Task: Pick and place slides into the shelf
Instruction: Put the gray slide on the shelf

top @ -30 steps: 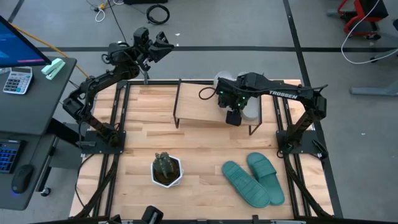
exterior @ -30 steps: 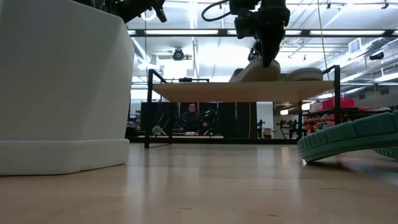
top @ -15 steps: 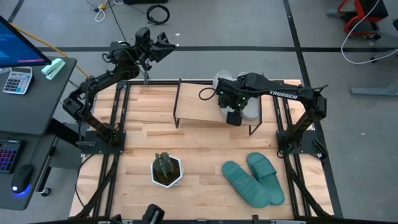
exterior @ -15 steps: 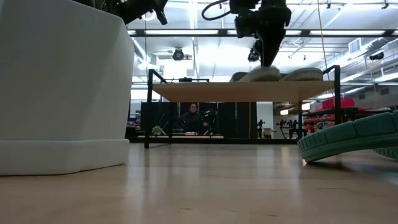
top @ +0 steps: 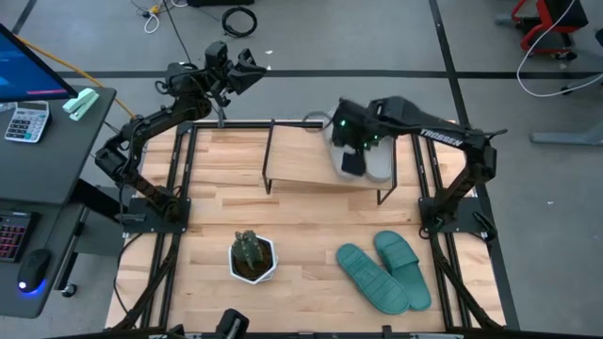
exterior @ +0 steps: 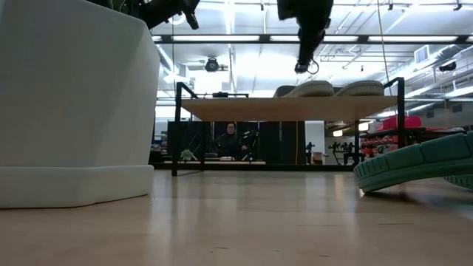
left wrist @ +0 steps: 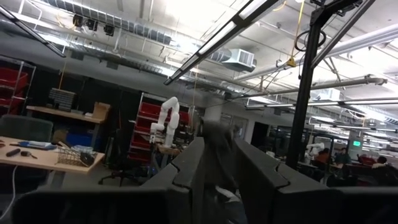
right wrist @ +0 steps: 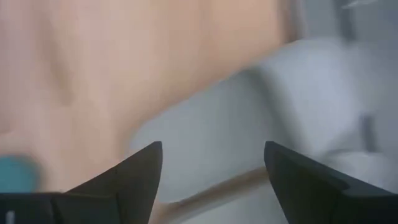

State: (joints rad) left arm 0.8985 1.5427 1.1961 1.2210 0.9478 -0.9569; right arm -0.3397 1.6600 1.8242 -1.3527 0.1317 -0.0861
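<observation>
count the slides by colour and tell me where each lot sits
teal-green slides: 2, on the tabletop
grey-white slides: 2, on the shelf, under the right gripper
total: 4 slides

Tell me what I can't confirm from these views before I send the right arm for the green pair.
- White slides on the shelf: the right gripper and its arm cover most of them in the high view; the right wrist view is blurred.
- Green slides: the low view's right edge cuts them off.
- Left gripper: its wrist view shows the lab, not the green slides.
- Plant pot hides the table's left part in the low view.
</observation>
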